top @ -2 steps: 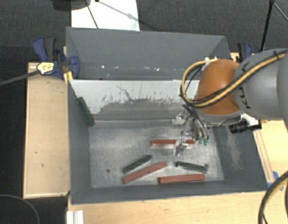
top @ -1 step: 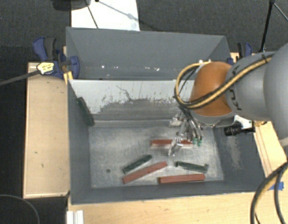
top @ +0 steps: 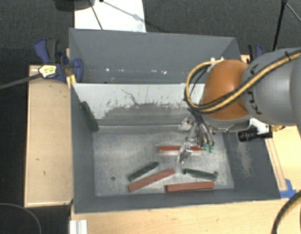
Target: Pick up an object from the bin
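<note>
Bin [top: 141,57]: grey metal with sloped walls, filling the middle of the frame; the floor is scuffed and the back wall is streaked with pale scratches.
Room: dark floor [top: 24,13] around the bin; a white sheet [top: 116,6] lies beyond the back wall at the top of the frame.
Arm [top: 277,87]: grey, coming in from the right, with an orange cover [top: 223,89] at the wrist and yellow-and-black cables looped over it.
Gripper [top: 185,155]: low over the bin floor, right of centre, at the right end of the red bar.
Gripper state: cannot tell how far open it is, nor whether it has hold of anything.
Red bar [top: 167,149]: short, flat, red-brown, lying roughly level on the floor just right of centre; its right end is hidden under the gripper.
Right green bar [top: 199,173]: dark, just below the gripper, tilted slightly down to the right.
Left green bar [top: 143,170]: dark, lower left of the gripper, slanting up to the right.
Long red bar [top: 151,179]: just below the left green bar, at nearly the same slant.
Front red bar [top: 189,186]: lies level near the front wall, under the right green bar.
Wall green bar [top: 88,116]: rests against the left wall at the upper left of the bin, well apart from the rest.
In the way: the four nearer bars lie close below the gripper, none lying on the red bar.
</note>
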Robot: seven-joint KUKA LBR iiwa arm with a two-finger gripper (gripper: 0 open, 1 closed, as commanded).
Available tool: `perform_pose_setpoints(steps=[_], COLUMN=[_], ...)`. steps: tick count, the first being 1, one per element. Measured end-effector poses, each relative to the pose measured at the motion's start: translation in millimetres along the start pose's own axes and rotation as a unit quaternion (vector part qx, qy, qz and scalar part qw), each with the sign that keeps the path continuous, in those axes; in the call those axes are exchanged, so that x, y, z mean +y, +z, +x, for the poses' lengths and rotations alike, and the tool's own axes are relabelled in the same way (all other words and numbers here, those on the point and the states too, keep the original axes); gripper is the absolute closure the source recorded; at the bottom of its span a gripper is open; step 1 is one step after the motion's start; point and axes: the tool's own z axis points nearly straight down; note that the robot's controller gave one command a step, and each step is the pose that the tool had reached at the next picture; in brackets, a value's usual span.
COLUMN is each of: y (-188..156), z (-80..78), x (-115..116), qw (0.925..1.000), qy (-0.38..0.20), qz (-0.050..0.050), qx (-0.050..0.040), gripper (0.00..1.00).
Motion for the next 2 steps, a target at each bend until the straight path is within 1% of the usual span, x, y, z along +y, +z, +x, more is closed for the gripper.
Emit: perform_pose_setpoints(steps=[1, 2], y=[55.5, 50.5], z=[-8.3, -5.1], x=[4.7, 10.0], qw=[0.9998, 0.9989], qy=[0.017, 0.046], qz=[0.0, -0.002], qx=[0.0006, -0.0061], gripper=[0.0, 1.0])
